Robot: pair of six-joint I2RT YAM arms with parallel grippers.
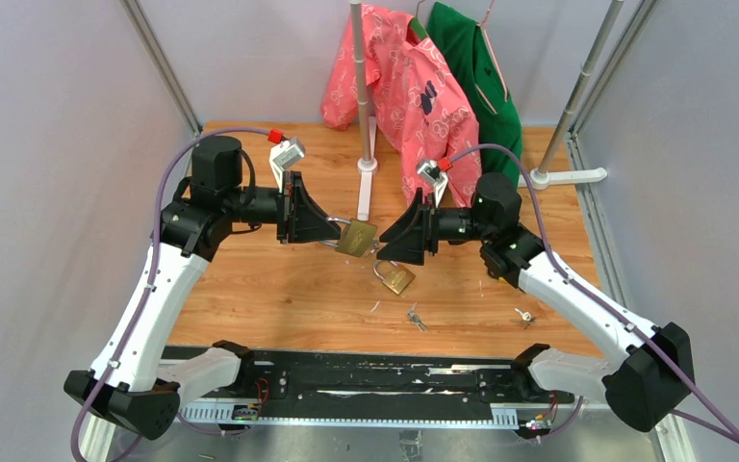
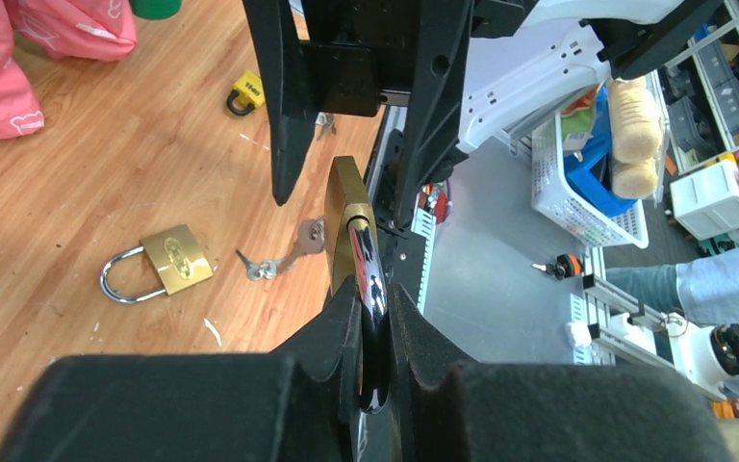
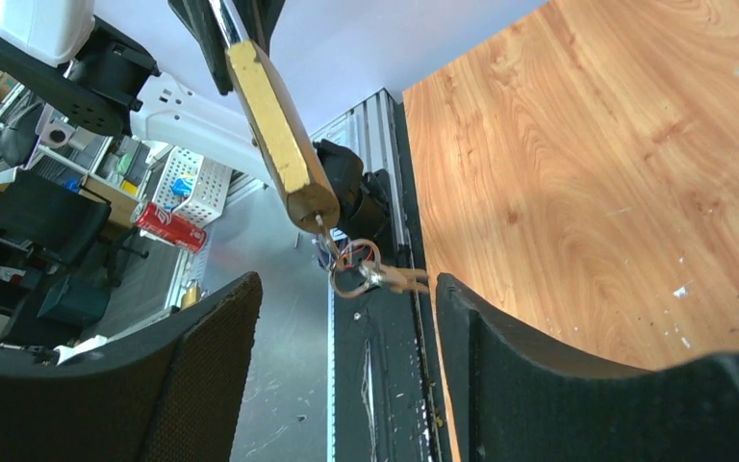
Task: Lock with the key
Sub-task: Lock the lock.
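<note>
padlock point(image 1: 357, 238) in left tool point(image 2: 373, 303), midair — right tool point(image 3: 346, 289) spread, near

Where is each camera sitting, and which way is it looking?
Top external: above and behind the arms, looking down on the wooden table; the white left arm and right arm show.
Left wrist: on the left arm, looking along the left gripper, shut on the brass padlock.
Right wrist: on the right arm, looking past the open right gripper at that padlock's underside, a bunch of keys dangling.
Shared: both wrist views show the same padlock from opposite sides.
</note>
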